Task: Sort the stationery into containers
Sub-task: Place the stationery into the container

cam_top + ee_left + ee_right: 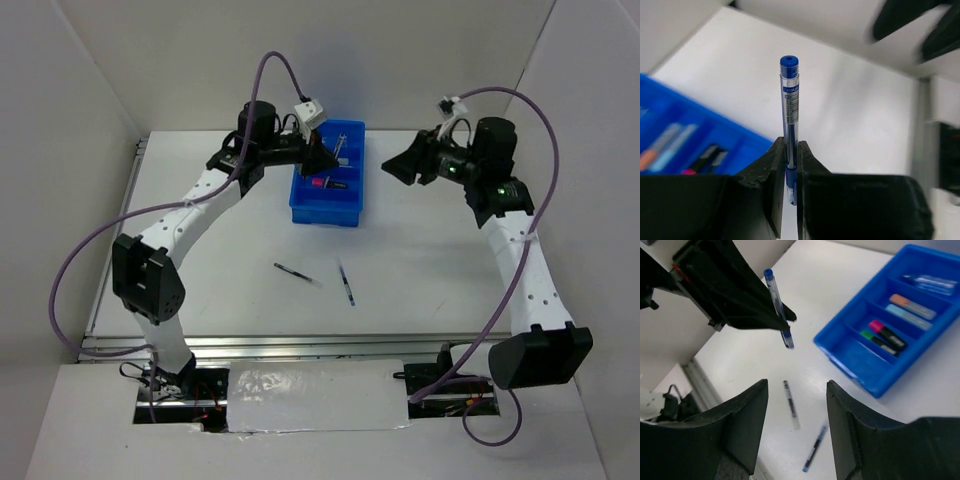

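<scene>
On the table point(430, 260), the left pen point(297, 273) and right pen point(346, 285) lie before the tray point(325, 216), markers point(328, 184) inside it

Blue tray point(326, 210) at far centre, left pincer point(322, 158) over it, dark pen point(297, 274) and blue pen point(346, 285) loose nearer

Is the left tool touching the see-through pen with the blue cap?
Touching. The left wrist view shows the left tool pinching both sides of the clear blue-capped pen.

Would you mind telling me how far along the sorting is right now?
Done: several markers lie in the tray. In hand: the left gripper clamps a blue pen. Left: two pens on the table; the right gripper is open, empty.
</scene>
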Controlling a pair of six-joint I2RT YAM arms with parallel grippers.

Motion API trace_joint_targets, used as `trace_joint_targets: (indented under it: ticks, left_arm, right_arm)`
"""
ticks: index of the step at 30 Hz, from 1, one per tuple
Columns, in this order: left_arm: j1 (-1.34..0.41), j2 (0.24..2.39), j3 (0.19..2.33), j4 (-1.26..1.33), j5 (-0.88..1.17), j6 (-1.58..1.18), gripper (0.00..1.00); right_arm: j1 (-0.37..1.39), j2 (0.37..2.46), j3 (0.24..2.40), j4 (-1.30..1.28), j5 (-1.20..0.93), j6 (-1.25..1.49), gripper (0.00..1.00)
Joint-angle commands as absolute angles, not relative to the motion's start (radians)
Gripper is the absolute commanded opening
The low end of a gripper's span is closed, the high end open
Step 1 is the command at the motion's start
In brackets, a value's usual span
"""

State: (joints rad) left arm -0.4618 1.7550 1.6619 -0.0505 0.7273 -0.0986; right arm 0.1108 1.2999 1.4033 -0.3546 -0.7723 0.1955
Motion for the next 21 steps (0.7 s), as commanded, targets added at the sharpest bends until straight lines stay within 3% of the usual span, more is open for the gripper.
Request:
trace_joint_targets:
  ticks: [1, 8, 21]
  left_arm:
    - [-0.457, 1.851, 1.816, -0.307, 0.543, 0.257, 0.00]
    - [-0.457, 2.023, 1.925, -0.393, 0.563, 0.563, 0.04]
    - [-0.456, 2.207, 2.003, -0.377, 0.606, 0.741, 0.09]
  right_arm:
    - [0.010, 1.223, 1.365, -0.413, -0.755, 0.131, 0.57]
    - [-0.107, 1.174, 1.287, -0.445, -0.736, 0.089, 0.57]
    - [-0.169, 1.131, 1.216, -0.462, -0.733, 0.064, 0.58]
